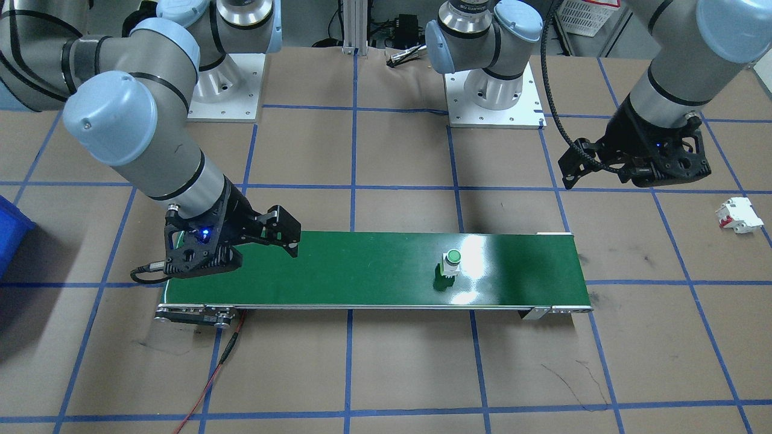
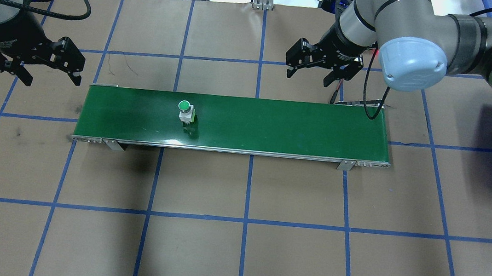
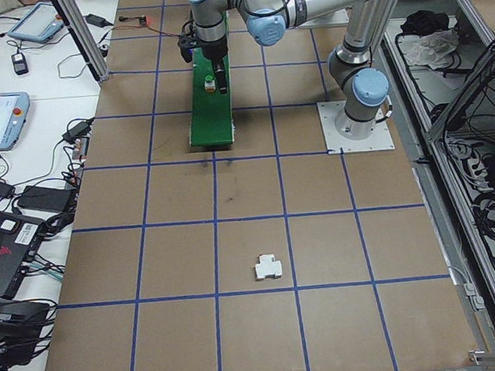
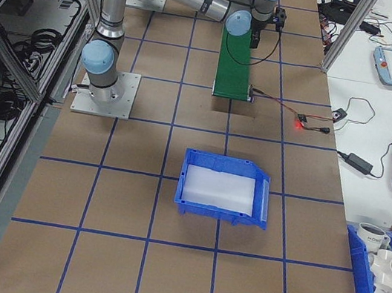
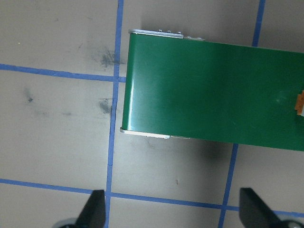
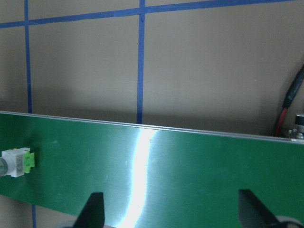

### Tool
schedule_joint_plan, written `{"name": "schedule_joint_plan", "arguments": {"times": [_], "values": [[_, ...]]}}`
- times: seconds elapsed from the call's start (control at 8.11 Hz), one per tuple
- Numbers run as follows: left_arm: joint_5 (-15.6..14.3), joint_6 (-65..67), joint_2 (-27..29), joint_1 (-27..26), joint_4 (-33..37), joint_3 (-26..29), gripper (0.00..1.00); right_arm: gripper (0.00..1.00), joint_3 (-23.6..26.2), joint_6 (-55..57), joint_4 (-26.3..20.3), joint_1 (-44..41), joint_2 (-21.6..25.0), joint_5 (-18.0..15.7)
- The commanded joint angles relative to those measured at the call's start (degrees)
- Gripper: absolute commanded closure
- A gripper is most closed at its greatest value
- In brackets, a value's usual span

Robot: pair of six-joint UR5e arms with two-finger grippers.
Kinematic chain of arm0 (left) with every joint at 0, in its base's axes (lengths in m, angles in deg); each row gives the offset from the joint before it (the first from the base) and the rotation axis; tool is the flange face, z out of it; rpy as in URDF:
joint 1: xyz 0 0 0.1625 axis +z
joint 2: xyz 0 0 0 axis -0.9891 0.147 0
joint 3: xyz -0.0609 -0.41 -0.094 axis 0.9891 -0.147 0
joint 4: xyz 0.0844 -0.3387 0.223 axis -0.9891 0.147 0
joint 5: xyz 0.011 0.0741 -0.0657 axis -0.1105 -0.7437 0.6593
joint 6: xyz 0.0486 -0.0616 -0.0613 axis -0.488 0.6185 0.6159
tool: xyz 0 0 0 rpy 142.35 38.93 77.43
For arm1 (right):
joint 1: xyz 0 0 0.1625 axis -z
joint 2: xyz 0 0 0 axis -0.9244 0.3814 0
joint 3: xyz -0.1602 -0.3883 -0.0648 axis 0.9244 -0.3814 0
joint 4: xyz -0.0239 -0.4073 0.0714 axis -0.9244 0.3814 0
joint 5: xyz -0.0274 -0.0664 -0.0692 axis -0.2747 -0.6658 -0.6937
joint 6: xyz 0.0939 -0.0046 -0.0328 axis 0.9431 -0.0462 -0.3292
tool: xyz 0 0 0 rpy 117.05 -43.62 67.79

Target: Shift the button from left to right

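The button (image 2: 185, 111) has a round green cap and stands upright on the green conveyor belt (image 2: 284, 126), toward its left part. It also shows as the button (image 1: 451, 262), and its pale base shows at the left edge of the right wrist view as the button (image 6: 19, 161). My left gripper (image 2: 51, 78) hangs open above the table beyond the belt's left end, with nothing between its fingers. My right gripper (image 2: 308, 75) is open and empty too, above the belt's far edge near its right end. Both grippers are well apart from the button.
A white boxy block with red marks (image 1: 739, 215) lies on the brown table past my left arm. A blue bin (image 4: 223, 189) sits on my right side. A red cable (image 1: 223, 355) runs from the belt's right end. Blue tape lines grid the table.
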Motion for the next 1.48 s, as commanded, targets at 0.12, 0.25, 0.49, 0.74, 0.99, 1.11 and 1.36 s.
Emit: {"name": "schedule_joint_plan", "arguments": {"times": [0.12,0.25,0.49,0.74,0.99,1.11,1.36], "values": [[0.06,0.01,-0.42,-0.2,0.13,-0.18,0.0,0.0,1.6,0.91,2.38,-0.64,-3.19,6.43],[0.06,0.01,-0.86,-0.29,0.22,-0.27,0.0,0.0,2.38,1.87,2.38,-0.65,-3.28,6.95],[0.06,0.01,-1.47,-0.29,0.31,-0.36,0.0,0.0,2.83,4.85,2.38,-0.73,-3.81,6.78],[-0.47,-0.07,-1.74,-0.29,0.31,-0.18,0.0,0.0,3.09,5.57,2.12,-0.82,-4.86,6.61],[-0.38,-0.42,-2.44,-0.2,-0.21,-0.53,0.0,0.0,4.15,6.01,2.12,-1.7,-4.95,5.99],[-0.38,-0.42,-2.53,-0.12,-0.3,-0.53,0.0,0.0,4.5,6.27,2.03,-1.79,-5.13,6.25],[-0.56,-0.42,-2.44,0.06,-0.31,-0.62,0.0,0.0,4.68,7.94,1.94,-1.79,-5.31,6.7]]}}
